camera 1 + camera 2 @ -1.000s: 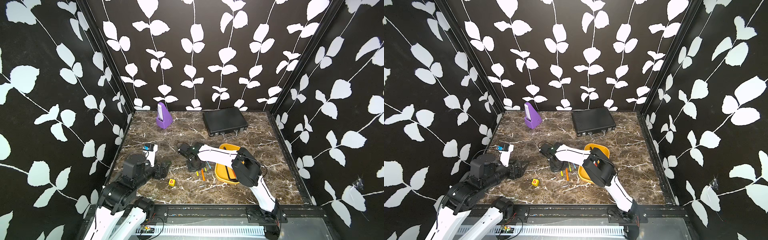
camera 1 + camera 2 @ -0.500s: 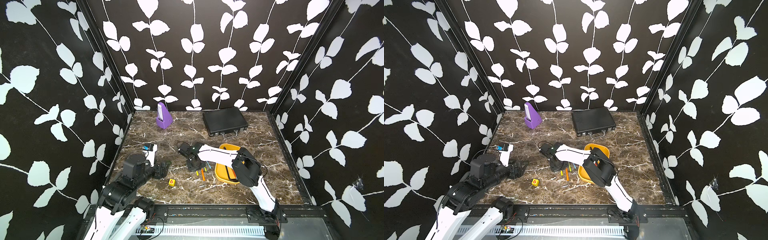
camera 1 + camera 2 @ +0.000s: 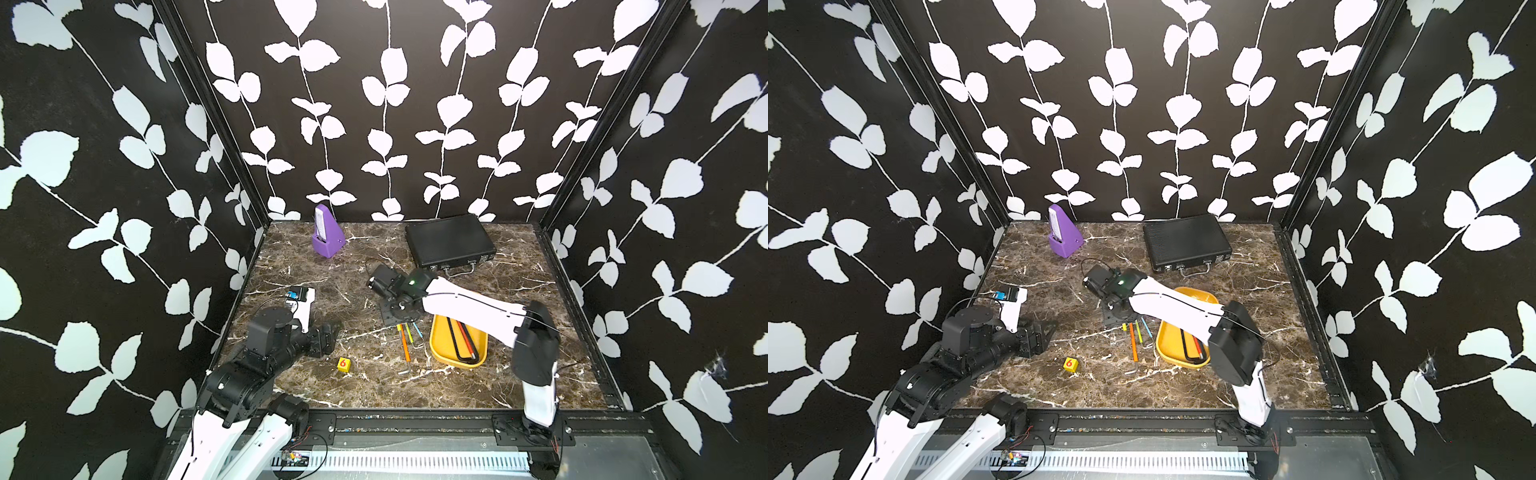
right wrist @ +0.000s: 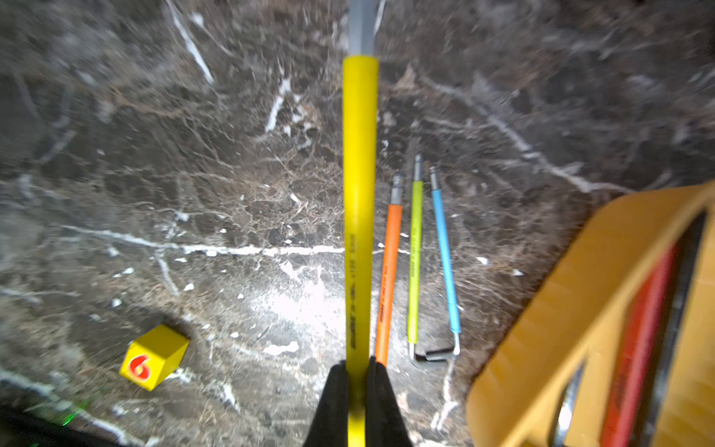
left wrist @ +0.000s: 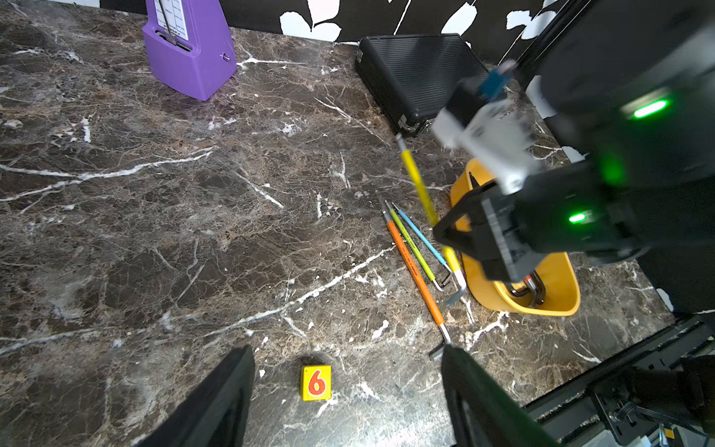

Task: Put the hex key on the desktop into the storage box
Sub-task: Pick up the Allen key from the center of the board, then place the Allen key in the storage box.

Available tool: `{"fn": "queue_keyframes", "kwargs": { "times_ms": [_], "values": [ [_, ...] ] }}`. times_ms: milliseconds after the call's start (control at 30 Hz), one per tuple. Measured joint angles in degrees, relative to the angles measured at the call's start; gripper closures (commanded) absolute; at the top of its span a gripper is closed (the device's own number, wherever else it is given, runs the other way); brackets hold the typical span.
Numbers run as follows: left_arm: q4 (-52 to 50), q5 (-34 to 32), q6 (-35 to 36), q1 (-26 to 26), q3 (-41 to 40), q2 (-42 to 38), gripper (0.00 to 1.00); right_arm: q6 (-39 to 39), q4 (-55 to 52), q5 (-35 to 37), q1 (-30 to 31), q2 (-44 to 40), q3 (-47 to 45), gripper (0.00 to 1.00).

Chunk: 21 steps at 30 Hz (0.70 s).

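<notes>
Clamps right gripper onto the yellow-sleeved, L-shaped hex key, over the veined marble desktop, just beside the round-cornered yellow storage box. Holds left gripper spread, empty. Shows almost the earlier arm pose.

The desktop is lying bare across its middle-left; three hex keys are crowding the left rim of the storage box, the right arm overhanging it.

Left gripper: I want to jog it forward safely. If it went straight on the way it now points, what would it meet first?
Likely the yellow cube marked 6, on the desktop just ahead of the left gripper; depth is unclear, so it might pass above.
</notes>
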Motion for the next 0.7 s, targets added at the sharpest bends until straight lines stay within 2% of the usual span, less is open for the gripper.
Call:
{"fn": "queue_keyframes", "kwargs": {
  "times_ms": [200,433,700],
  "values": [
    [0.0,0.0,0.0,0.0,0.0,0.0,0.24,-2.4,-0.7,0.7,-5.0,-11.2,-11.3,1.00],
    [0.0,0.0,-0.1,0.0,0.0,0.1,0.24,-6.5,-1.0,0.2,-14.7,-22.9,-28.6,1.00],
    [0.0,0.0,-0.1,0.0,0.0,0.0,0.24,-9.6,1.1,-2.2,-18.1,-22.0,-34.9,1.00]
  ]
}}
